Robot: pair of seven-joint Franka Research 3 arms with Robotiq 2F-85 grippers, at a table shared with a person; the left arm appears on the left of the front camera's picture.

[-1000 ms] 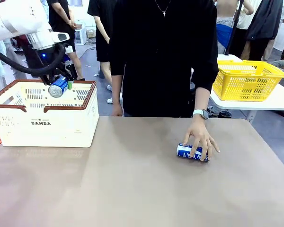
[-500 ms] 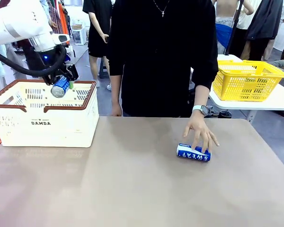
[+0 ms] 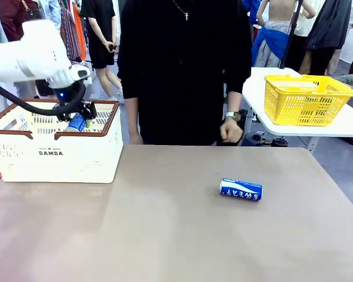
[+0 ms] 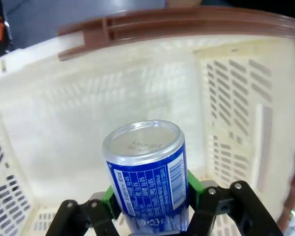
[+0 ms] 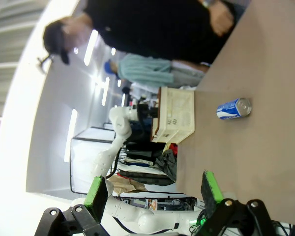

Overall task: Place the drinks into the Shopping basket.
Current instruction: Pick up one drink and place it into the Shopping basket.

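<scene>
the left gripper (image 3: 76, 116) has sunk from above the rim down into the shopping basket (image 3: 53, 155), clamped tight around a blue drink can (image 4: 147, 169) that hangs over the bare basket floor, so this drink looks ready to be let go. meanwhile the person's hand (image 3: 230, 129) has drawn back from the blue "sweat" can (image 3: 240, 189), leaving it on its side on the table (image 3: 165, 235), well apart from the basket and free to fetch next. the right gripper (image 5: 152, 189) waits with jaws wide, holding nothing.

Can (image 3: 240, 190) ringed by bare table (image 3: 165, 235)
The basket (image 3: 53, 154) mouth is partly taken by the left gripper (image 3: 77, 119); the rest is left open.
</scene>
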